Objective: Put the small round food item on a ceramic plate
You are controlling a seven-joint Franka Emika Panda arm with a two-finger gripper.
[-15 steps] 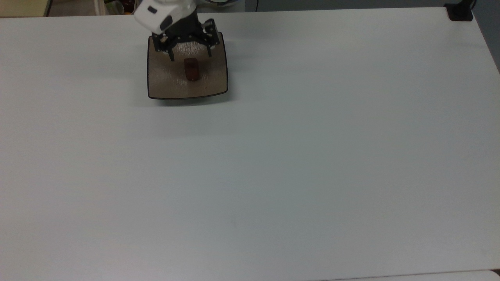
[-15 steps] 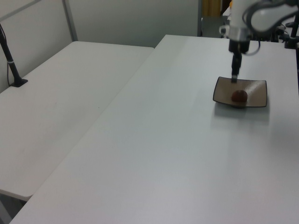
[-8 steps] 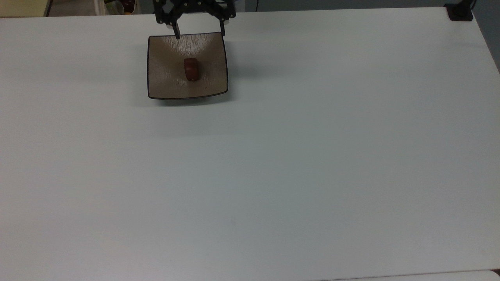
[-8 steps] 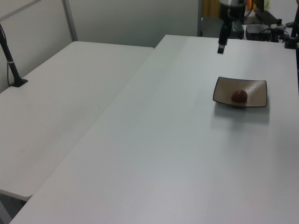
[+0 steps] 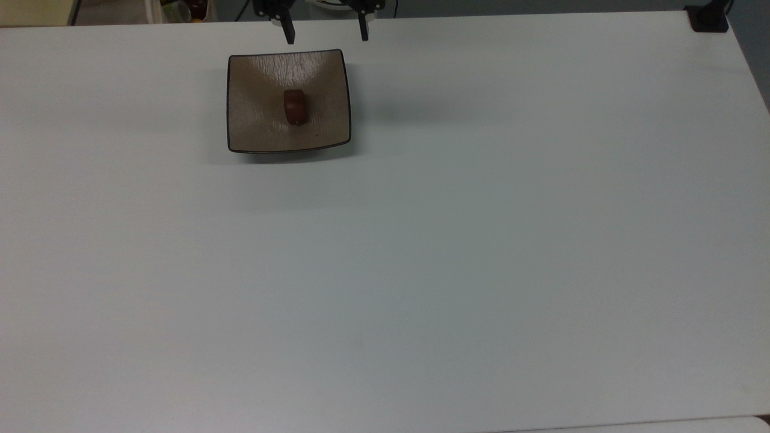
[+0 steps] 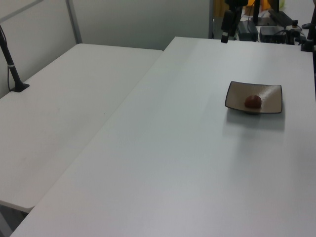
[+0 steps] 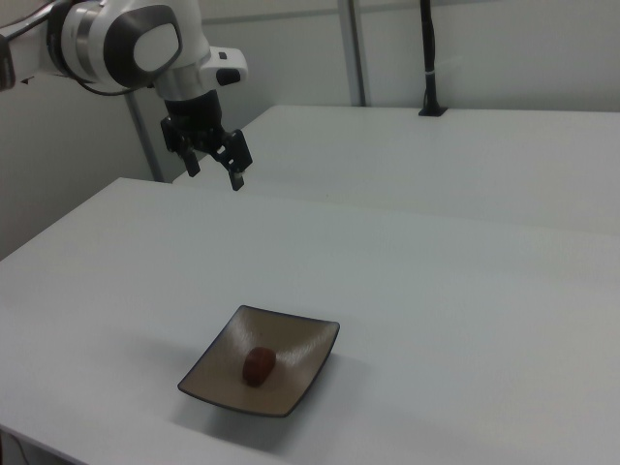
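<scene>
The small round food item [image 5: 295, 107] [image 6: 253, 101] [image 7: 258, 365] is a glossy reddish-brown lump lying in the middle of the ceramic plate [image 5: 252, 123] [image 6: 271, 96] [image 7: 300, 344], a square tan plate with a thin dark rim. My gripper [image 5: 326, 30] [image 7: 214, 170] hangs open and empty, high above the table and beyond the plate's far edge in the top view. In the right view it is well up and to the left of the plate. One of its fingers [image 6: 224, 35] shows at the upper edge of the left view.
The plate stands on a wide white table [image 5: 421, 252]. A second white table [image 6: 64, 113] adjoins it in the left view, with a black post [image 6: 12, 69] on it. A black mount [image 5: 708, 18] sits at the top view's upper right corner.
My gripper, open just over the plate's far part a second ago, has risen and drawn back past the plate's far edge. The food item stays put on the plate.
</scene>
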